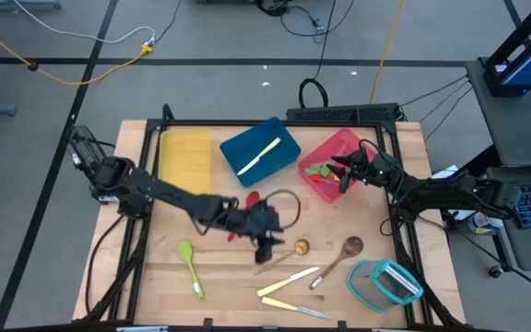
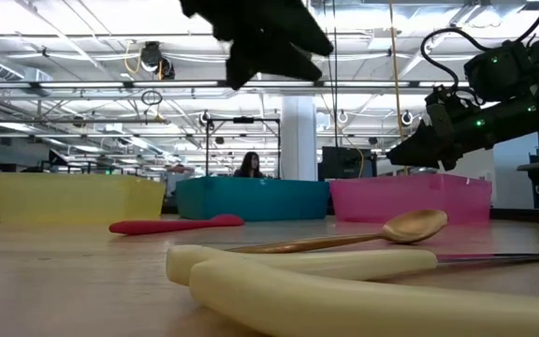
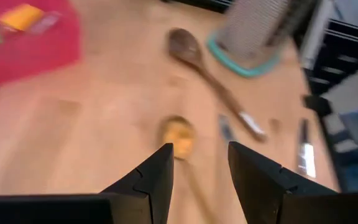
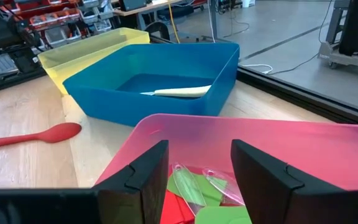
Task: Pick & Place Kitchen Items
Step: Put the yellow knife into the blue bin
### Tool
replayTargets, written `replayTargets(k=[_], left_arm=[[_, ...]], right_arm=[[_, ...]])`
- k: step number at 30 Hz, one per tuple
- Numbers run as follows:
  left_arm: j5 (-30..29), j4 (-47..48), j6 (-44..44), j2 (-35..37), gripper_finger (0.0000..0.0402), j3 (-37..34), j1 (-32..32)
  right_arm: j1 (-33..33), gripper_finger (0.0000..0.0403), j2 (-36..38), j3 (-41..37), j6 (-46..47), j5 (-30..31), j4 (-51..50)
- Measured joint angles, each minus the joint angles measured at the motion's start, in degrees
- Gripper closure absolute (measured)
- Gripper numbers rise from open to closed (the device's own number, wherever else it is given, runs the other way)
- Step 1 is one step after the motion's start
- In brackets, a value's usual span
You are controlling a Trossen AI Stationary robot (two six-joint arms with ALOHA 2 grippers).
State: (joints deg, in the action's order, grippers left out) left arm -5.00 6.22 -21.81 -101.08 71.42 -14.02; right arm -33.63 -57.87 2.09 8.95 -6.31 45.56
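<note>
My left gripper (image 1: 271,245) (image 3: 201,149) hangs open above the table's middle. The golden head of a small metal spoon (image 3: 178,135) (image 1: 300,247) lies on the wood just beyond its fingertips, untouched. A brown wooden spoon (image 1: 341,256), two cream knives (image 1: 289,281) and a green spoon (image 1: 190,267) lie flat near the front edge. A red spoon (image 4: 33,137) lies behind the left arm. My right gripper (image 4: 199,149) (image 1: 344,173) stands open over the pink tray (image 4: 278,143), which holds green and red pieces (image 4: 191,186).
A blue tray (image 1: 259,152) with a cream knife (image 4: 179,91) in it and a yellow tray (image 1: 184,152) stand along the far side. A teal-rimmed metal grater (image 1: 385,281) lies at the front right. Bare wood shows at the front left.
</note>
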Motion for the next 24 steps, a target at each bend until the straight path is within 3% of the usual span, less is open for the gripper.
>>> replayTargets(k=[5, 12, 18, 24], left_arm=[[-0.92, 0.02, -4.74, 0.00, 0.0243, 0.00, -6.09], [-3.80, 0.04, -11.53, 0.00, 0.0243, 0.00, -12.66], [-8.32, 2.21, -12.96, 0.00, 0.0243, -0.04, -15.96], [-9.11, 5.24, -12.89, 0.00, 0.0243, -0.07, -16.48]], right_arm=[[-0.02, 0.0236, 0.00, 0.00, -0.64, -1.41, 1.16], [3.15, 0.0236, 0.02, 0.00, 1.96, -19.12, 12.68], [15.55, 0.0236, 0.00, 1.26, 0.58, -14.47, 16.39], [30.11, 0.0236, -2.00, 5.38, -4.79, -10.03, 14.75]])
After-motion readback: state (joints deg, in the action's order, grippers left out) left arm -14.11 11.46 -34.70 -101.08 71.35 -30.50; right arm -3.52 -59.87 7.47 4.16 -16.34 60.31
